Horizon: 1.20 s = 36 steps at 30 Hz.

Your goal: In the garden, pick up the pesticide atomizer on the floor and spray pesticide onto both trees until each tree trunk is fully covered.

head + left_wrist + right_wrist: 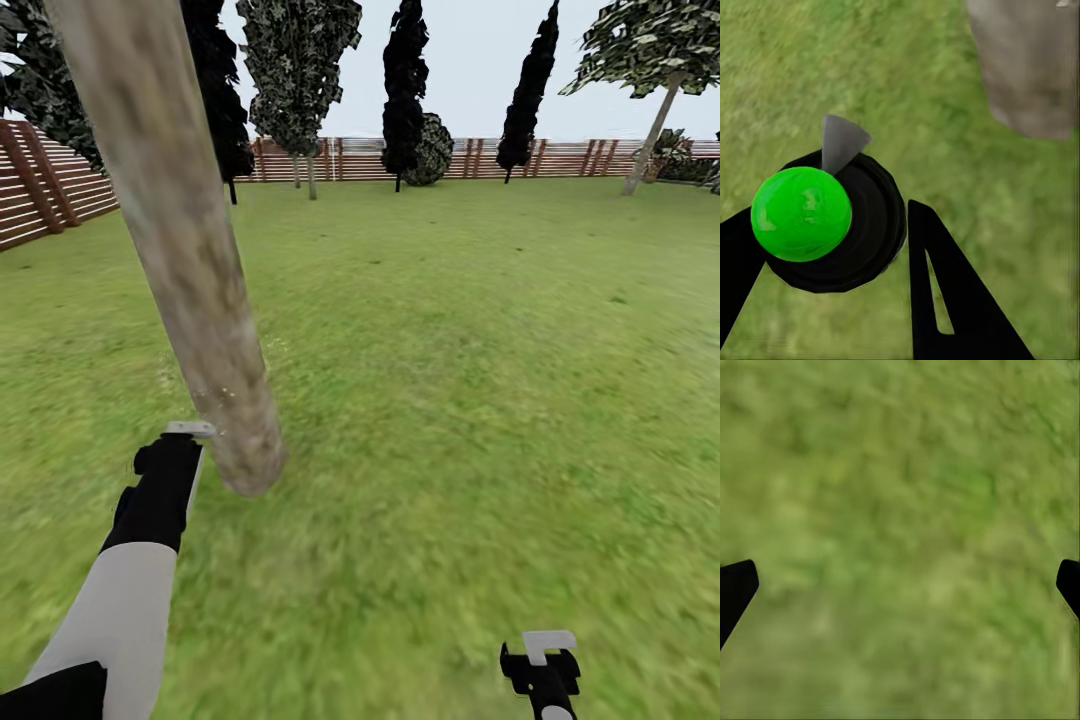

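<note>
Head view: left gripper (190,432) parked right beside the trunk (185,250) base, atomizer in hand.

Left wrist view has the fingers (945,292) closed around the atomizer (832,225), a black round body with a green ball on top and a grey nozzle pointing roughly toward the trunk, which stands just beside it on the grass (450,350). Right gripper (540,665) hangs low with jaws wide apart, nothing but grass between them. My worry: the nozzle sits low and close, so the spray may wet only the trunk base and one side, leaving the rest bare, and the arm could bump the bark if it swings in. Hard to tell how far the trunk is covered already, as it's blurry and its top is cut off. The second tree could be the leaning one (655,120) by the fence (40,190), can't say.
</note>
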{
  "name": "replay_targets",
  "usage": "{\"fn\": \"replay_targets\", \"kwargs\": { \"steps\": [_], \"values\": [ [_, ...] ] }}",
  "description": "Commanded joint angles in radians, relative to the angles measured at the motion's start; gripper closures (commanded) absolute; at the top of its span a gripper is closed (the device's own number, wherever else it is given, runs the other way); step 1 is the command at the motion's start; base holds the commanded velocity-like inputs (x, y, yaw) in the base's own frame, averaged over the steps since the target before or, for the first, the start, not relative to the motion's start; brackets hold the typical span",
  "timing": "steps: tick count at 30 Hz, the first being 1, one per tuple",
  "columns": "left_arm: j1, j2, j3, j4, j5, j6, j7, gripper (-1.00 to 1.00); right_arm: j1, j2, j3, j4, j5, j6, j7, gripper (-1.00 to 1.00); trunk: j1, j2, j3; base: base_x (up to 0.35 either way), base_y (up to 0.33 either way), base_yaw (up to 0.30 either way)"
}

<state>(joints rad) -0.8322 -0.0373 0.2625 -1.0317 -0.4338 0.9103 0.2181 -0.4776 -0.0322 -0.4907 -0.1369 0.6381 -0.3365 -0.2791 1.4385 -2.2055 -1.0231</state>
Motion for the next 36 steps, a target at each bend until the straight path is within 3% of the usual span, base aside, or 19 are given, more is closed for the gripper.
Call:
{"fn": "replay_targets", "kwargs": {
  "steps": [1,7,10,17,21,28,36],
  "values": [
    [-0.001,-0.001,0.001,-0.001,0.006,0.002,0.007,1.00,-0.001,0.000,-0.008,0.002,0.010,-0.004,-0.003,-1.00,0.000,0.000,-0.001,0.299,-0.102,0.001],
    [-0.003,0.000,0.003,-0.002,0.006,0.003,0.007,1.00,-0.001,0.000,-0.008,0.002,0.009,-0.004,-0.003,-1.00,0.000,0.000,-0.001,0.195,-0.020,0.000],
    [-0.011,-0.001,0.003,-0.004,0.007,0.034,0.007,1.00,-0.001,0.000,-0.008,0.002,0.010,-0.004,-0.003,-1.00,0.000,0.000,-0.001,0.008,0.000,0.186],
    [-0.001,0.001,-0.019,-0.004,0.008,0.040,0.007,1.00,-0.001,0.000,-0.008,0.001,0.009,-0.004,-0.004,-1.00,0.000,0.000,-0.001,0.016,-0.010,0.245],
    [-0.001,-0.002,-0.040,-0.004,0.009,0.039,0.009,1.00,-0.001,0.000,-0.008,0.002,0.010,-0.004,-0.003,-1.00,0.000,0.000,-0.001,0.225,-0.148,0.018],
    [-0.001,-0.003,-0.046,-0.006,0.009,0.040,0.009,1.00,-0.001,0.000,-0.008,0.002,0.011,-0.004,-0.003,-1.00,0.000,0.000,-0.001,0.249,-0.156,0.000],
    [-0.002,-0.003,-0.051,-0.033,0.010,0.041,0.009,1.00,-0.001,0.000,-0.008,0.002,0.011,-0.004,-0.003,-1.00,0.000,0.000,-0.001,-0.130,-0.238,0.000]
  ]
}}
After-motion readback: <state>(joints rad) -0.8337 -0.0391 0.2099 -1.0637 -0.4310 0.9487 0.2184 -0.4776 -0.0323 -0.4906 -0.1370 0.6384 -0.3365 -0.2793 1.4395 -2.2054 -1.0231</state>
